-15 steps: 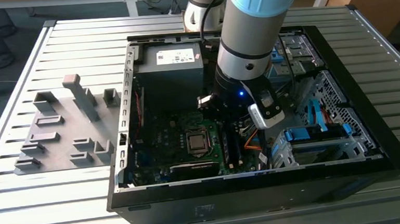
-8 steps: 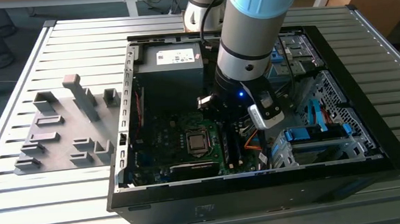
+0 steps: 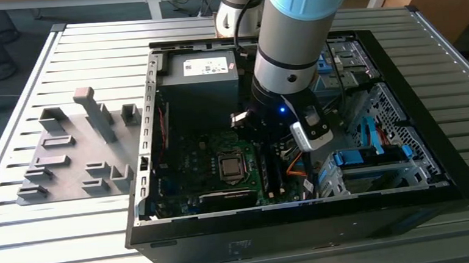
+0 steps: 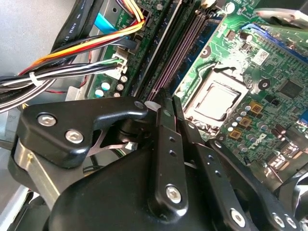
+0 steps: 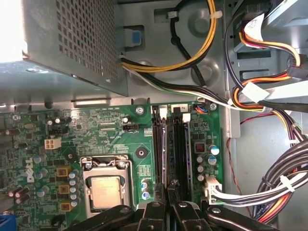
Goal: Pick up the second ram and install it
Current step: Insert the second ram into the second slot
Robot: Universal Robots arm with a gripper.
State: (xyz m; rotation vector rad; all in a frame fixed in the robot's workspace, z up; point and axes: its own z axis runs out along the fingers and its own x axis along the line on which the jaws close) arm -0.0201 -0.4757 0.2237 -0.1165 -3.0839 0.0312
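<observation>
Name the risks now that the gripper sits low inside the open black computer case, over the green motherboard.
1. The black gripper is close over the narrow dark memory slots, which lie side by side; a slight offset might press on the wrong slot or the board.
2. The bundle of orange, yellow and black wires runs close beside the slots and could snag on the arm.

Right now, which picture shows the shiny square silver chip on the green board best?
The first wrist view: it faces the shiny square silver chip straight on, nearly whole, with only its lower edge partly covered by the gripper. The second wrist view shows it slanted; the exterior view shows it tiny, inside the black computer case.
</observation>
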